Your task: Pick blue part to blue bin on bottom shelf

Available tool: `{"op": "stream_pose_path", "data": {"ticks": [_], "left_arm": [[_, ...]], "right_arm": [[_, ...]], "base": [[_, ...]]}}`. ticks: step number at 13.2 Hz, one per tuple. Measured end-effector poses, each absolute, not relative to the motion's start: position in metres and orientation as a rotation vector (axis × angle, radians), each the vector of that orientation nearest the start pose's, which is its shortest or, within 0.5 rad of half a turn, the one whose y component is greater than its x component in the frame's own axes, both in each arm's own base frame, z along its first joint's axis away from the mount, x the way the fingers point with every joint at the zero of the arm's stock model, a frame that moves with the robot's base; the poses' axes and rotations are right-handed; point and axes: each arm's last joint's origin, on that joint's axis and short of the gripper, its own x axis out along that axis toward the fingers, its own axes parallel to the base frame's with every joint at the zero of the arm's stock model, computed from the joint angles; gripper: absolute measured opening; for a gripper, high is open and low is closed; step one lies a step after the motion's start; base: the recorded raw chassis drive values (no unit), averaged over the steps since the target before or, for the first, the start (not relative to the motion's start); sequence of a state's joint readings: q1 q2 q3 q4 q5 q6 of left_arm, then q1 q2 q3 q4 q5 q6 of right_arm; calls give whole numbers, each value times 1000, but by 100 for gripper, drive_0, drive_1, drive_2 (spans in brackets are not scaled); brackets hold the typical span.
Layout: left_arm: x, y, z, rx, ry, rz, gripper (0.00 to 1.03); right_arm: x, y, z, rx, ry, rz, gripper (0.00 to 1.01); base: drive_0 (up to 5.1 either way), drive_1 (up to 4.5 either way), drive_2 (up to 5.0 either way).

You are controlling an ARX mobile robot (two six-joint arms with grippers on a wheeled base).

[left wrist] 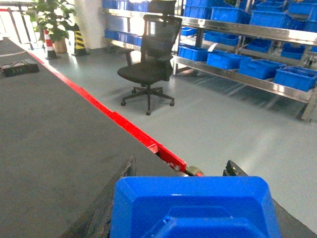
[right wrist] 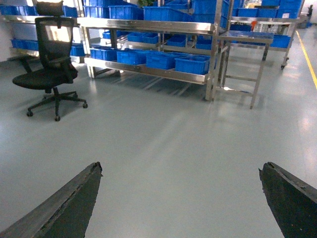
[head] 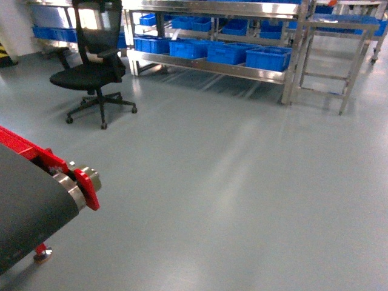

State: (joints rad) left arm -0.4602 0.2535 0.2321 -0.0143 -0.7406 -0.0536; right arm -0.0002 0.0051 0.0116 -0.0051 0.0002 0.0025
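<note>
Across the middle of the head view, a wide stretch of bare grey-green floor [head: 242, 182] lies between me and the steel rack [head: 209, 63] along the top of the frame. That rack's lowest level, the bottom shelf [head: 206, 65], carries a row of bright blue plastic crates; the blue bin [head: 268, 58] nearest its right-hand end sits with its rim at the shelf's front rail. A black mesh office chair on castors [head: 91, 66] stands at upper left, in front of the rack's left part. At lower left, the dark conveyor belt with its red side rail [head: 30, 200] ends in a roller, and its corner juts into the floor space.

In the left wrist view, my left gripper [left wrist: 195, 208] fills the bottom edge. Its dark fingers [left wrist: 119, 198] are pinched on the blue part [left wrist: 195, 210], a glossy blue blocky piece held between them above the belt's red edge. The chair and the shelf crates show beyond, upper centre and upper right.

In the right wrist view, my right gripper [right wrist: 181, 198] points level over open floor, its two dark fingers [right wrist: 69, 203] spread wide at the lower corners with nothing between them. A bare steel frame table [right wrist: 242, 59] stands just right of the rack's end post.
</note>
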Motion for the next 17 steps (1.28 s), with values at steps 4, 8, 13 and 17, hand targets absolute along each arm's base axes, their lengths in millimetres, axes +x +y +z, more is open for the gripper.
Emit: {"op": "stream_pose_path", "data": {"ticks": [4, 8, 13, 17], "left_arm": [[98, -27, 221, -33, 22, 281, 43], [98, -27, 221, -33, 22, 281, 43], [98, -27, 221, -33, 22, 281, 43], [98, -27, 221, -33, 22, 281, 43]], "right_arm": [[97, 0, 167, 2, -1, 0, 98], [97, 0, 167, 2, -2, 0, 98], [97, 0, 167, 2, -1, 0, 98], [97, 0, 167, 2, -1, 0, 98]], "base": [[-153, -153, -153], [-153, -153, -153], [-153, -153, -153], [-153, -153, -153]]}}
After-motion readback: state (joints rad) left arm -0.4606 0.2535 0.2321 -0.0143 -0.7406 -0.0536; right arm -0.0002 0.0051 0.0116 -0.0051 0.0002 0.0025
